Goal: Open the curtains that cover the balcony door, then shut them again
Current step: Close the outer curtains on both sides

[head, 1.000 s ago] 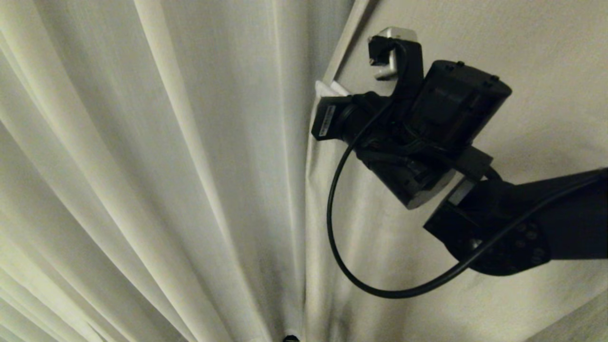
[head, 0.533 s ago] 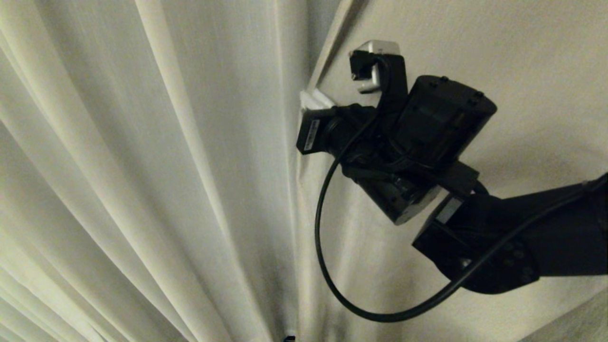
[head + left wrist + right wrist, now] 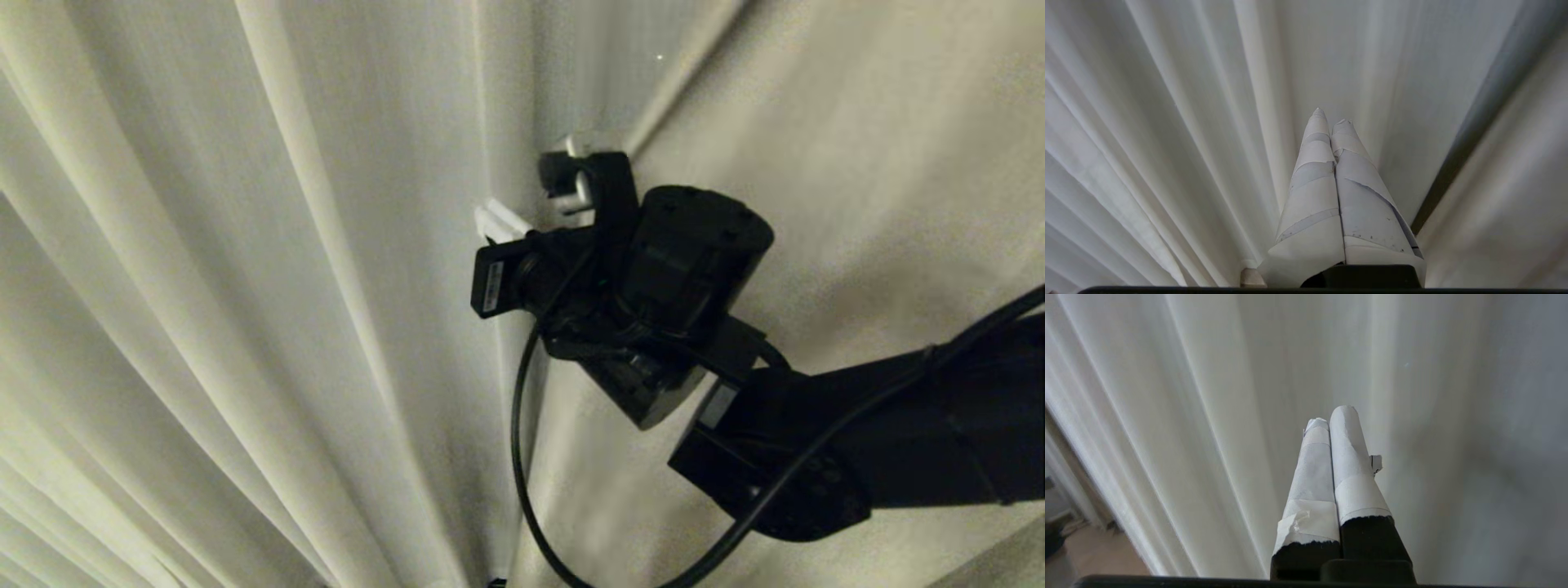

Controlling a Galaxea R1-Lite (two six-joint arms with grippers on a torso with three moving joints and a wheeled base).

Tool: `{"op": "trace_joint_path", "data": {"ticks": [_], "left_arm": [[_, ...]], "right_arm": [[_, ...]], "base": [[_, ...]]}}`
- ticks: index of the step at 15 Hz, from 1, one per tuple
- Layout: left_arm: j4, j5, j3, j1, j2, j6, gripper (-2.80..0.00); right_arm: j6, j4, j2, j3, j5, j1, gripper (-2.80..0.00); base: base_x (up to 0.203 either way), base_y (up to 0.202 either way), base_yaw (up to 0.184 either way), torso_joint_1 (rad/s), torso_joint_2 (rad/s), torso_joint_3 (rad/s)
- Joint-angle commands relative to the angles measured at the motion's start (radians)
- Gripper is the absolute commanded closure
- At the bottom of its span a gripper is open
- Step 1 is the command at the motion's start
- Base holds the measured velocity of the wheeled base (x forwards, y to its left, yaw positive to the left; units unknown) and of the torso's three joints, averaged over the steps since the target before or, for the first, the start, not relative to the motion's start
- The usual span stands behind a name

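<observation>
The cream-white curtains (image 3: 245, 269) fill the head view, pleated on the left with a flatter panel (image 3: 857, 180) on the right. My right gripper (image 3: 496, 222) reaches in from the right, shut and empty. Its white taped fingertips (image 3: 1343, 416) are left of the seam where the two panels meet. My left gripper (image 3: 1331, 116) is parked low in front of the pleats (image 3: 1167, 143), also shut and empty. A narrow dark strip (image 3: 1474, 151) shows between two panels there. The balcony door is hidden behind the fabric.
A black cable (image 3: 522, 457) loops down from the right wrist in front of the curtain. In the right wrist view a patch of tan floor (image 3: 1098, 547) shows beside the curtain's edge.
My right arm has moved left and lower in the head view, bringing the shut gripper to the left of the seam. The fold of the right panel above it has shifted to the right.
</observation>
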Motion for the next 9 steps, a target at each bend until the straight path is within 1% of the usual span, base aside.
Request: {"op": "trace_joint_path", "data": {"ticks": [1,7,9], "left_arm": [[0.0,-0.001,0.0,0.0,0.0,0.0,0.0],[0.0,-0.001,0.0,0.0,0.0,0.001,0.0],[0.0,-0.001,0.0,0.0,0.0,0.0,0.0]], "right_arm": [[0.0,-0.013,0.002,-0.001,-0.004,0.001,0.0],[0.001,-0.013,-0.026,0.014,-0.004,-0.004,0.0],[0.002,-0.011,-0.063,0.049,-0.004,-0.025,0.0]], "base": [[0.0,0.0,0.0,0.0,0.0,0.0],[0.0,0.0,0.0,0.0,0.0,0.0],[0.0,0.0,0.0,0.0,0.0,0.0]]}}
